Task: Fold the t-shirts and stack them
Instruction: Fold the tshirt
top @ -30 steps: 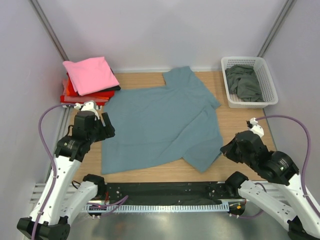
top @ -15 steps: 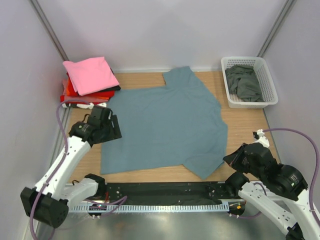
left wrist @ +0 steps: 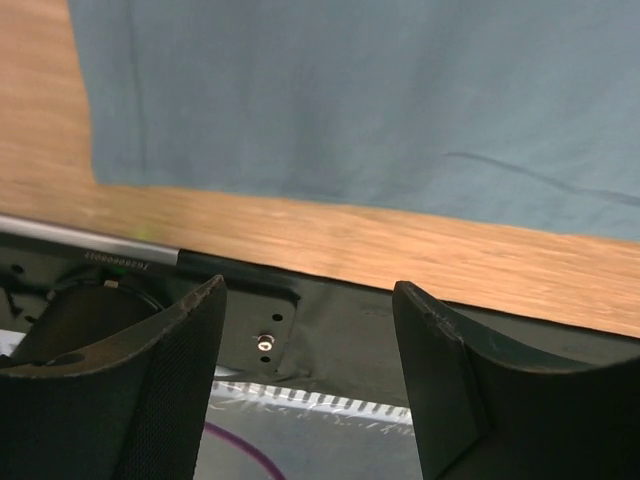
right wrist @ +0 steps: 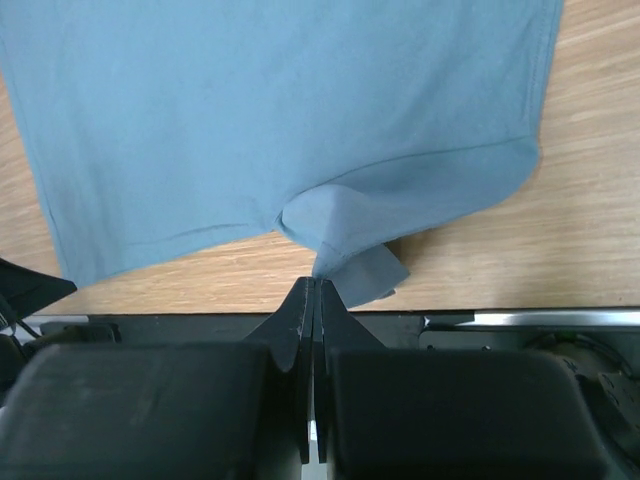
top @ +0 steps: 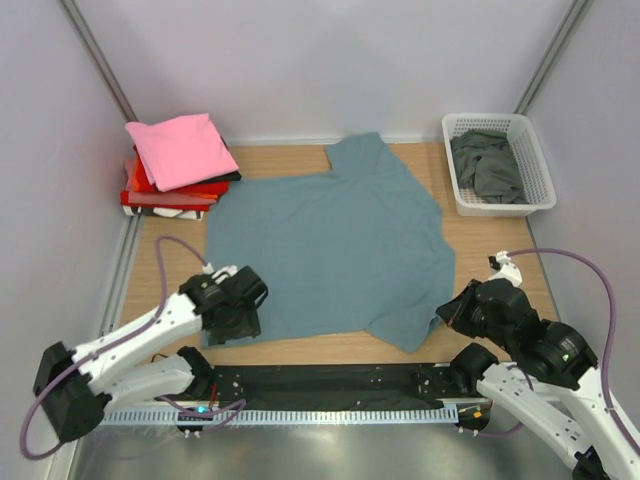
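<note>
Slate-blue shirt [top: 330, 250] lies flat on the table [top: 475, 235], its near hem running left to right just beyond the left claw [left wrist: 310, 295], which gapes wide and empty by the near-left corner, while the right claw [right wrist: 312, 285] is pinched tight on the near-right corner.

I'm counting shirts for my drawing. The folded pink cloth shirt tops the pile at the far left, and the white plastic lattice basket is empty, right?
Not quite. The white plastic lattice basket is not empty: a crumpled dark grey-green cloth shirt lies in it, as the top external view shows. The folded pink cloth shirt does top the pile at the far left.
</note>
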You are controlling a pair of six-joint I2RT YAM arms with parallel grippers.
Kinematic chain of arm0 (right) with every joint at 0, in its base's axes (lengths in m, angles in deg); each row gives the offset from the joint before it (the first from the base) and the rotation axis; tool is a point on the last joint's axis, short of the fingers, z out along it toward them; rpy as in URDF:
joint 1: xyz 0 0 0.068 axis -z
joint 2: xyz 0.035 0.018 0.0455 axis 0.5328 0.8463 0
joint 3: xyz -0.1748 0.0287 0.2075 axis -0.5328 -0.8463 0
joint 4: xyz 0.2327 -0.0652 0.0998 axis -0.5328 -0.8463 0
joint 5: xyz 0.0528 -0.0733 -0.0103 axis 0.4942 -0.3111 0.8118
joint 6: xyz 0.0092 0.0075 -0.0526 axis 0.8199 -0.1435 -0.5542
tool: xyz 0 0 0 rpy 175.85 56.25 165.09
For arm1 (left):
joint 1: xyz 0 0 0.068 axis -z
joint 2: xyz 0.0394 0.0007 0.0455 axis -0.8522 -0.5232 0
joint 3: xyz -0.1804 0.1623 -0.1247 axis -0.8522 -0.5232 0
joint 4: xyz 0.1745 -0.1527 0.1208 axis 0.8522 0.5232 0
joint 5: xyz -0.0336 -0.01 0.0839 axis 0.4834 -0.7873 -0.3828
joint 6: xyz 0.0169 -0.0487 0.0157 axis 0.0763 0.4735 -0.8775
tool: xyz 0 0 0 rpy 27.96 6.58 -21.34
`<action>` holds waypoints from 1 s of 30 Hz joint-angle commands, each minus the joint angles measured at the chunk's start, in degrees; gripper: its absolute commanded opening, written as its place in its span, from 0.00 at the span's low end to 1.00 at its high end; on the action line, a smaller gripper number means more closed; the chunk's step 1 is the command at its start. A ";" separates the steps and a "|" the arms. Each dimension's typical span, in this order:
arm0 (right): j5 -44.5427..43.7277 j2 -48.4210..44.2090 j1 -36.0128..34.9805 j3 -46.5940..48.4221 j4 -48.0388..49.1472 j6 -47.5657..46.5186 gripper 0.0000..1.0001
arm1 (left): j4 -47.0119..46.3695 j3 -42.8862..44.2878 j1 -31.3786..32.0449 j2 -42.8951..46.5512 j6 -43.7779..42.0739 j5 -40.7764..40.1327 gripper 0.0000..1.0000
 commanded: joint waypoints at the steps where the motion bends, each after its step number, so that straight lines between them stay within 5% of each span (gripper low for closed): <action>1: 0.84 1.86 -0.10 -0.37 5.15 -4.42 0.01 | -1.27 -5.92 0.24 10.83 11.03 0.68 0.69; 7: 3.13 3.88 -0.10 -2.92 8.40 -6.28 0.01 | 1.77 -11.48 0.24 28.17 25.35 -8.79 0.75; 17: 4.10 5.55 -0.10 -4.77 10.78 -7.68 0.01 | 1.18 -14.11 -1.25 15.53 29.25 -9.86 0.81; 23: 2.78 7.13 -0.01 -4.86 11.75 -8.65 0.01 | -7.15 -15.87 -12.48 11.66 17.58 -1.36 0.82; 30: 3.04 10.12 -0.19 -5.74 14.12 -9.44 0.01 | -9.72 -16.13 -14.18 3.74 15.80 -1.16 0.74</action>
